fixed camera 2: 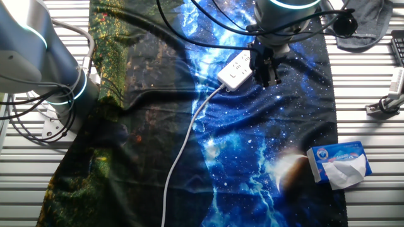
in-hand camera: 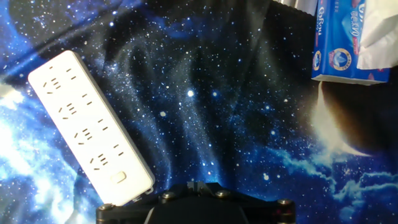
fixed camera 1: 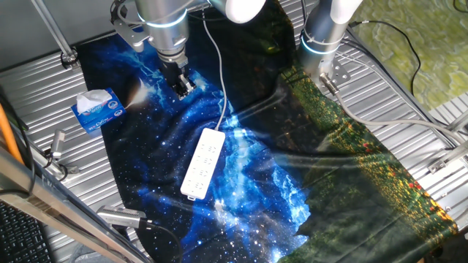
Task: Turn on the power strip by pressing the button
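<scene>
The white power strip [fixed camera 1: 203, 164] lies on the galaxy-print cloth, with its white cord [fixed camera 1: 221, 88] running off from the far end. In the hand view the strip [in-hand camera: 87, 124] lies diagonally at the left, and the small pale button [in-hand camera: 118, 178] sits at its near, corded end. My gripper [fixed camera 1: 180, 88] hangs over the cloth, up and to the left of the corded end. In the other fixed view the gripper [fixed camera 2: 266, 70] hides part of the strip [fixed camera 2: 235, 71]. The hand view shows only the dark gripper body [in-hand camera: 193, 205], not the fingertips.
A blue-and-white tissue box [fixed camera 1: 97, 109] stands on the cloth's edge; it also shows in the hand view [in-hand camera: 342, 43] and in the other fixed view [fixed camera 2: 341, 164]. A second arm's base [fixed camera 1: 322, 36] stands at the back. Metal parts [fixed camera 1: 57, 153] lie on the ribbed table.
</scene>
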`<state>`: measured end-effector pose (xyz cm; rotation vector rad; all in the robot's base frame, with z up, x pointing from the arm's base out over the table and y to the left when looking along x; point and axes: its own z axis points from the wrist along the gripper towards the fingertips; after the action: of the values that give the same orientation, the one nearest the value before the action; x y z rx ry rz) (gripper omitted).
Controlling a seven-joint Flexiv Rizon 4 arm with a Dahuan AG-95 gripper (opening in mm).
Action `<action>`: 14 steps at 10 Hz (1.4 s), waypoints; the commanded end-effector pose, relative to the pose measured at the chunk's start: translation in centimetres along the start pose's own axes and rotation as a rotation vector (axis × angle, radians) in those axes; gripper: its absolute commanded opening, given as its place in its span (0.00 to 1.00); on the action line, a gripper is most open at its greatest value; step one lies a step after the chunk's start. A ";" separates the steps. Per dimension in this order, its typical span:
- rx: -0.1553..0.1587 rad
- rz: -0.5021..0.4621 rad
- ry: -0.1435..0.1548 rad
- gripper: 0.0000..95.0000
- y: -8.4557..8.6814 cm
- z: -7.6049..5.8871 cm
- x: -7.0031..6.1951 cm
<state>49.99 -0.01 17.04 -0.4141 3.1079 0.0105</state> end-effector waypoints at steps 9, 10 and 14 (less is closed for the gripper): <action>-0.132 0.145 0.044 0.60 0.6 0.4 -0.4; -0.157 0.179 0.053 0.60 0.6 0.6 -0.4; -0.171 0.196 0.066 0.60 1.1 1.6 -0.7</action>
<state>50.65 1.36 15.29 -0.1002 3.2150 0.2814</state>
